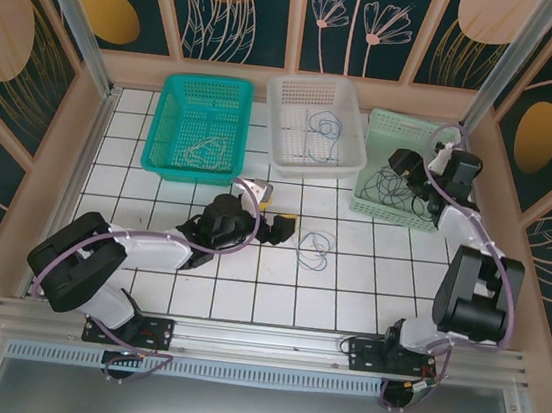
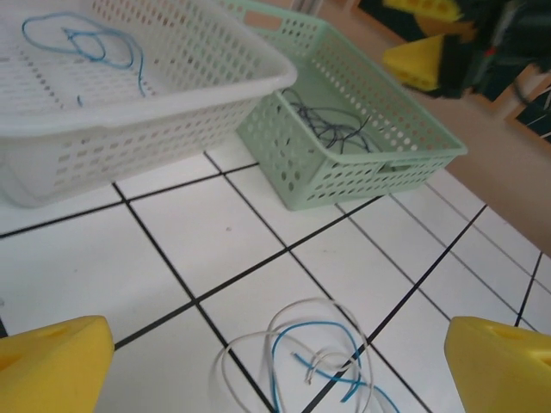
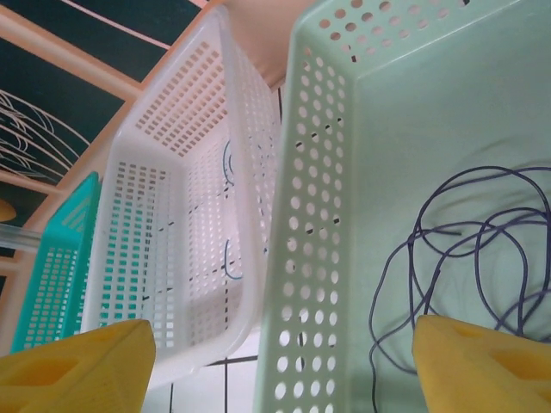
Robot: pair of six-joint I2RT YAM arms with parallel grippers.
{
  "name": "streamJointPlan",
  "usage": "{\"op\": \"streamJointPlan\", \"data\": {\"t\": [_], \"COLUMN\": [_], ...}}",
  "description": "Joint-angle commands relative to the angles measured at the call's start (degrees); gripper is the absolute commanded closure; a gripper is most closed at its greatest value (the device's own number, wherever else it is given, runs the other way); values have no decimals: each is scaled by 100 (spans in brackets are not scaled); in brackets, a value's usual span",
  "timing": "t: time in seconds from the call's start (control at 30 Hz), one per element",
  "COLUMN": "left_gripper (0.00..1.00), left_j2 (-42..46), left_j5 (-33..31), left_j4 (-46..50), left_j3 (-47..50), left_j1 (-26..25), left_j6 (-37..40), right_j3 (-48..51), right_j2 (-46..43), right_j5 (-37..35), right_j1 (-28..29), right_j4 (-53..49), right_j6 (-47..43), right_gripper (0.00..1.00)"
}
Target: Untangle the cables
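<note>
Nearest us, the left gripper [image 1: 282, 229] hung low over the table [image 1: 197, 277], jaws spread wide and empty. Just beyond lay the white-and-blue tangle [image 2: 310, 361], loops crossing on the tiles; that was the work left, we judged. Farther back, sorting looked partly done: a pale cable [image 1: 202, 149] in the teal basket [image 1: 191, 176], a blue cable [image 2: 73, 36] in the white basket [image 2: 172, 99], and a dark cable [image 3: 473, 249] in the green basket [image 3: 301, 215]. There the right gripper [image 3: 277, 366] hovered open, holding nothing. The tangle's near end was cut off in the left wrist view, so we couldn't count its strands.
</note>
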State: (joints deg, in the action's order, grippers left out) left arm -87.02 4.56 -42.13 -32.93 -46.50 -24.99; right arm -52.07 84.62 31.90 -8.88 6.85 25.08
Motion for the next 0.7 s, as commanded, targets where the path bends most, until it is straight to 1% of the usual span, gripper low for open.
{"op": "streamJointPlan", "data": {"t": [0.0,0.07,0.17,0.3,0.43,0.5,0.57,0.67], "left_gripper": [3,7,12,20,28,34,38,38], "left_j2": [-333,-566,-805,-1253,-1694,-1830,-1928,-1883], "left_j5": [4,241,432,801,1188,1268,1276,1124], "left_j4": [502,433,177,365,339,292,484,807], "left_j3": [-347,-403,-389,-684,-967,-1010,-1097,-1064], "left_j1": [-7,1,-8,-7,-8,5,4,1], "left_j6": [-261,-431,-806,-1127,-1396,-1566,-1698,-1900], "right_j3": [265,401,570,888,1278,1467,1639,1793], "right_j2": [-661,-879,-1150,-1528,-1947,-2151,-2326,-2531], "right_j5": [-374,-376,-425,-301,-210,-272,-319,-463], "right_j1": [156,301,551,865,1067,1133,1154,1163], "right_j4": [-332,-531,-773,-810,-691,-651,-621,-660], "right_j6": [-292,-349,-394,-411,-354,-316,-247,-258], "right_gripper": [21,25,31,37,38,38,37,37]}}
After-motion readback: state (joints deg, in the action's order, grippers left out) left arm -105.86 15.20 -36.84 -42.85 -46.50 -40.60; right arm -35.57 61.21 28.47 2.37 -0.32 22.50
